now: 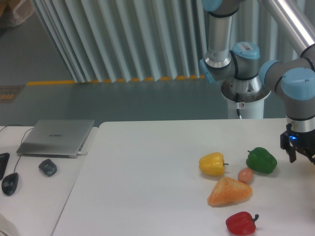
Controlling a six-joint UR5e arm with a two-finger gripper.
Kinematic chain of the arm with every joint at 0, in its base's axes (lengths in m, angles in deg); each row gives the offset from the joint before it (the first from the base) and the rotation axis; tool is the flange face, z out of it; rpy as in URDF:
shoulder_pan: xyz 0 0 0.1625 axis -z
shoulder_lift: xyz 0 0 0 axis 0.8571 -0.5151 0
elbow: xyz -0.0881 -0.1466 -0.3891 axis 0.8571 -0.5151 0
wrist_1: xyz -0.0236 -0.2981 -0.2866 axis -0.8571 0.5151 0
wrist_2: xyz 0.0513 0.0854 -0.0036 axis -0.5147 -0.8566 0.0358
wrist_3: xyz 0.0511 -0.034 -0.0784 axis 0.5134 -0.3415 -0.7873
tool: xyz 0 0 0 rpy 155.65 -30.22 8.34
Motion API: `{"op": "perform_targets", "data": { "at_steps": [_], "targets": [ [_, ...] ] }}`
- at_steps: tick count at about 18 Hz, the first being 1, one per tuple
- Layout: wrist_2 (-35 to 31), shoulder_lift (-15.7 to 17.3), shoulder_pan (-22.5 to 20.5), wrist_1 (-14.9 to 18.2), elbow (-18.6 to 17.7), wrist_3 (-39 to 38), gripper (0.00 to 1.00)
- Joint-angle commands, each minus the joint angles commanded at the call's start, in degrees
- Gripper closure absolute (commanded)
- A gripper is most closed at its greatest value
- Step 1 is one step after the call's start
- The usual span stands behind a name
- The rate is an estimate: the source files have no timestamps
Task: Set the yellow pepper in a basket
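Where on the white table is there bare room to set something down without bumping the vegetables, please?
The white table is bare across its left and middle, from the near edge to the far edge, bordered on the right by the yellow pepper. The right side is crowded: green pepper, peach ball, orange wedge, red pepper, and the gripper.

Random stuff sitting around on the desk [147, 162]

Toward the right edge there's a green pepper [261, 160], with a small peach-coloured ball [245, 175] just beside it on its lower left. An orange-tan wedge-shaped lump [229, 191] sits right under that ball, touching or nearly so, and a red pepper [241, 222] is down by the front edge. Over on the lower side table at the left: a closed silver laptop [56, 137], a dark grey mouse-like lump [47, 167] near it, and a black mouse [10, 183] at the far left edge.
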Motion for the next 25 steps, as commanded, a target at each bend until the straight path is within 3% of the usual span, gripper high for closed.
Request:
{"op": "perform_targets", "data": {
  "at_steps": [25],
  "targets": [
    [0.4, -0.7, 0.0, -0.4, -1.1, -4.7, 0.00]
  ]
}}
